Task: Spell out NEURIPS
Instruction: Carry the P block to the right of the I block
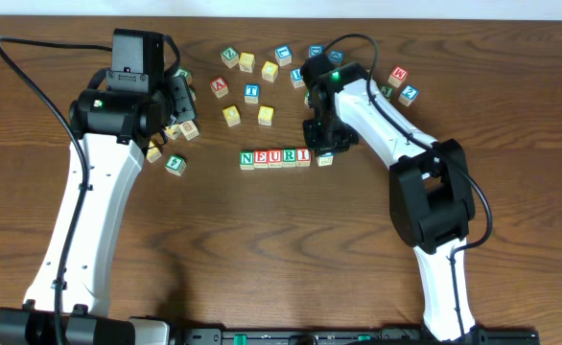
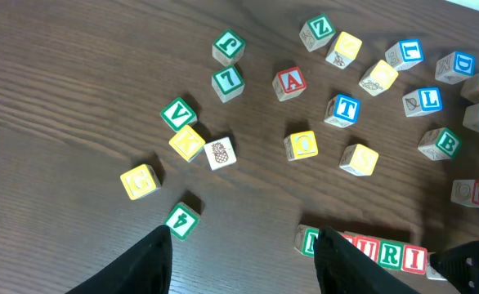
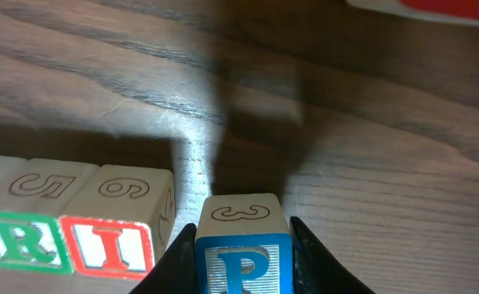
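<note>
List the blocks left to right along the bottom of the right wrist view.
green R block → red I block → a strip of bare table → blue P block, clamped in the right hand.

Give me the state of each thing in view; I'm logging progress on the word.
NEURI row: five cubes lined up, touching, letters up.
P cube: clamped, just right of the I, small gap between them.
Right end effector: shut on P cube.
Left end effector: open, empty, above the table.
Loose cubes: scattered, lying free.
</note>
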{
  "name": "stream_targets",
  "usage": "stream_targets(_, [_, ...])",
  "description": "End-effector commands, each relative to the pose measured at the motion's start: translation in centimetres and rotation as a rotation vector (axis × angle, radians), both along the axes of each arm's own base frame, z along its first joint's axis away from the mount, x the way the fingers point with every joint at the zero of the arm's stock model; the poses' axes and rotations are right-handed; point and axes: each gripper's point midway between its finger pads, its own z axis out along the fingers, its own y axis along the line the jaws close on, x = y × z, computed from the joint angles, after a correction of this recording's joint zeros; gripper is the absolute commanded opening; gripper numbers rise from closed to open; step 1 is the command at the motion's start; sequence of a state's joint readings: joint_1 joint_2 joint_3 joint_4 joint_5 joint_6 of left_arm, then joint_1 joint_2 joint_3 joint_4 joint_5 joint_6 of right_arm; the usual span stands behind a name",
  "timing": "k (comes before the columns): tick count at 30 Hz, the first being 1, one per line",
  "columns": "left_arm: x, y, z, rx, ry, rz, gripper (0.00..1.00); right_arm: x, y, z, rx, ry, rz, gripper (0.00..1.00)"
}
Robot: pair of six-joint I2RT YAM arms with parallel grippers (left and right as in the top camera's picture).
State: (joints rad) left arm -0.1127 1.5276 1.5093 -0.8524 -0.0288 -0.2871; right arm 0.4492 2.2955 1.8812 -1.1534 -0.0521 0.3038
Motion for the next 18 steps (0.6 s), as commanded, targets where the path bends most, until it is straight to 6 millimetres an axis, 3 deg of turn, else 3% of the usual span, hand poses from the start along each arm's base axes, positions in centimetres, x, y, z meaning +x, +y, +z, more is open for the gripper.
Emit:
stream_targets(1, [-0.03,0.25,0.69,0.006,-0.019,-0.002,0.55,-0.2,-0.17,-0.63,-0.027,0.003,-0.032,0.25])
stream_targets(13, [-0.03,0.24,0.69,0.006,-0.019,-0.002,0.55,-0.47,0.5,-0.63,-0.02,0.005,-0.057,0.26])
stream_targets(18, [-0.04,0.24,0.68,0.006,-0.018,-0.002,0.55,-0.6,0.58,-0.62,-0.021,0.008,-0.058,0.32])
